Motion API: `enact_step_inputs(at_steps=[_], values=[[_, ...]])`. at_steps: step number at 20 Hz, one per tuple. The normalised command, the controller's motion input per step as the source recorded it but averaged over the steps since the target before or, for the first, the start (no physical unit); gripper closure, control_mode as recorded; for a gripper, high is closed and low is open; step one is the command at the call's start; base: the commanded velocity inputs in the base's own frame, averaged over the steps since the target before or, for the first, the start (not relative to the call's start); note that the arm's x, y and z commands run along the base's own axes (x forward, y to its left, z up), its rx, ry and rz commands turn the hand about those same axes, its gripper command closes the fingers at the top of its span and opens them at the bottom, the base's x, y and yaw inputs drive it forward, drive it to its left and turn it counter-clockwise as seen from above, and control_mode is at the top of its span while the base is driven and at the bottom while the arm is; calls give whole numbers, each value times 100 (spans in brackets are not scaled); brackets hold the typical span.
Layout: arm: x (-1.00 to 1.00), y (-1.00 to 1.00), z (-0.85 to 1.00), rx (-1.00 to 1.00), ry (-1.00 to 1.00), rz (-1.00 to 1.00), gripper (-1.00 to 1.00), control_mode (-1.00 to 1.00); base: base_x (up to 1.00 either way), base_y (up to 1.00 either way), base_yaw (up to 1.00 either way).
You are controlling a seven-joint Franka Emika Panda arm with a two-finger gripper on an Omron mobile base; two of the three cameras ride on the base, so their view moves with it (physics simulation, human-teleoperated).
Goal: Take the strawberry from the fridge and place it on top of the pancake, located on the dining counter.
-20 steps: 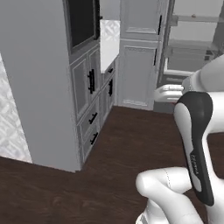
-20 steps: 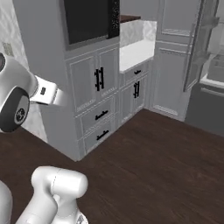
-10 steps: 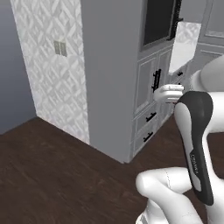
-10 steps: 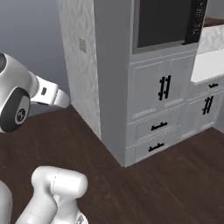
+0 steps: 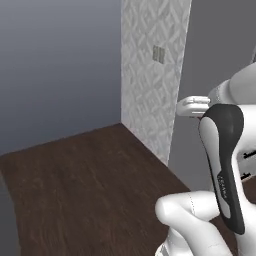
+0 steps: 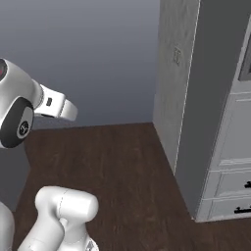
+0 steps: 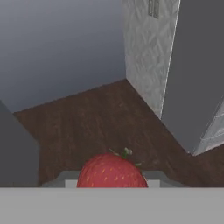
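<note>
Red strawberry (image 7: 112, 171) sits clamped in my gripper (image 7: 112, 181); the base has swung away from the cabinets toward bare wall, carrying it off to find the pancake.

I am in a home kitchen; grey panelled drawers (image 6: 230, 188) with black handles, patterned wall tile (image 5: 150, 75), dark wood floor (image 5: 90, 190).
</note>
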Motion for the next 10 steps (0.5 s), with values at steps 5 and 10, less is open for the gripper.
enact_step_inputs(at_steps=[5, 10], values=[[0, 0, 0, 0, 0, 0, 100, 100, 96, -4, 56], [0, 0, 0, 0, 0, 0, 100, 100, 100, -9, 54]])
